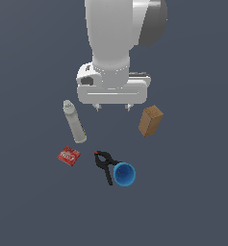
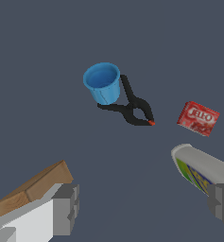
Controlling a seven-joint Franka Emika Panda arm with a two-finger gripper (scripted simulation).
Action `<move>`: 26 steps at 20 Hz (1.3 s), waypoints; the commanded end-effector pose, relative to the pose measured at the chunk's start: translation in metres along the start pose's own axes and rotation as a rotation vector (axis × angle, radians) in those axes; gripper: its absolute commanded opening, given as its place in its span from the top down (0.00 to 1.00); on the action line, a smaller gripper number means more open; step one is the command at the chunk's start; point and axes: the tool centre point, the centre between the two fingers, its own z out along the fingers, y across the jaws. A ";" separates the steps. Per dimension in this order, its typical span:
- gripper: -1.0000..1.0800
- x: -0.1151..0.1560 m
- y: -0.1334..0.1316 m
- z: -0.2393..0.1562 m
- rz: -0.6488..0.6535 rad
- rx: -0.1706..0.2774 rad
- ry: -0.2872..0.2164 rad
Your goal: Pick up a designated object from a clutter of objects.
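- Five small items lie scattered on the dark grey table, and we're looking down on them with the white arm above.
- We've got the tool hanging over the table with its two short fingertips spread wide and nothing between them.
- Our target, the brown box, lies just beside the tool on the exterior view's right, outside the fingers and not touching them.
- From the wrist view we see one grey finger right next to the box's corner; the box sits on the outer side of it, not in the gap.
- On the other side, the grey-white bottle lies flat on the exterior view's left, its body close to the opposite finger in the wrist view.
- We spot the red packet lying flat near the bottle's lower end.
- Near the front, the black clamp lies with the blue cup resting against its handles.
- Clamp and cup sit well apart from the brown box.
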 end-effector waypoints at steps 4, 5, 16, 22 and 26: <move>0.04 -0.001 -0.002 0.002 -0.005 0.000 -0.008; 0.04 -0.001 -0.003 0.004 -0.009 0.000 -0.014; 0.04 -0.004 -0.009 0.013 -0.025 -0.001 -0.041; 0.04 -0.013 -0.036 0.027 -0.081 -0.005 -0.036; 0.04 -0.026 -0.066 0.044 -0.145 -0.010 -0.028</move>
